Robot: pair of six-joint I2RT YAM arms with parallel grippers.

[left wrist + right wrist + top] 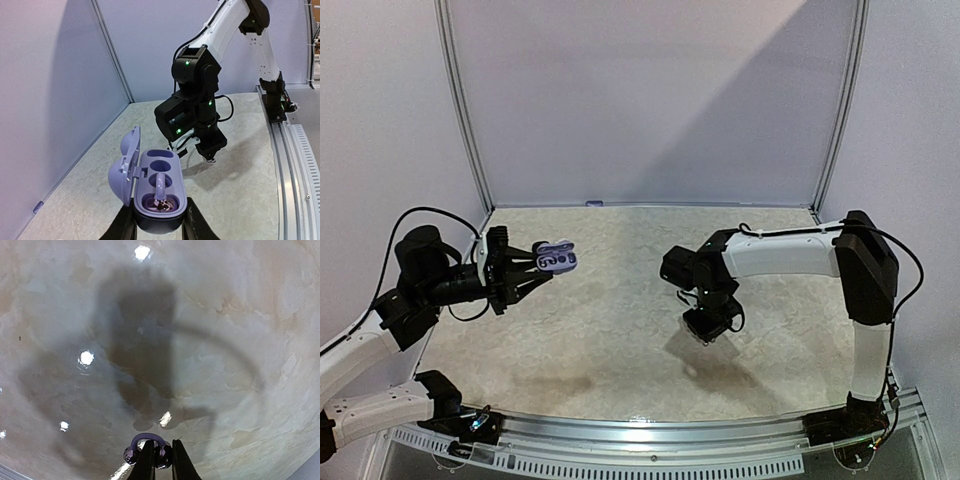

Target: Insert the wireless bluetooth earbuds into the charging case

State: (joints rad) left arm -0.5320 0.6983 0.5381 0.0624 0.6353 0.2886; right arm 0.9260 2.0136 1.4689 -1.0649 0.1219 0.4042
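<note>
My left gripper (535, 268) is shut on a lilac charging case (557, 258), holding it above the table's left side. In the left wrist view the case (160, 172) has its lid (125, 165) swung open to the left, and my black fingers (120, 227) clamp its dark base. One earbud (161, 202) lies in the nearest well; the two farther wells are empty. My right gripper (708, 330) hovers over the table's middle right, apart from the case. The right wrist view shows that gripper (160, 460) shut on a small purple earbud (145, 439) with a curved hook and dark glossy buds.
The table (620, 340) has a pale marbled top, with grey walls behind and at both sides. A metal rail (670, 430) runs along the near edge. The right arm (200, 100) stands just beyond the case in the left wrist view.
</note>
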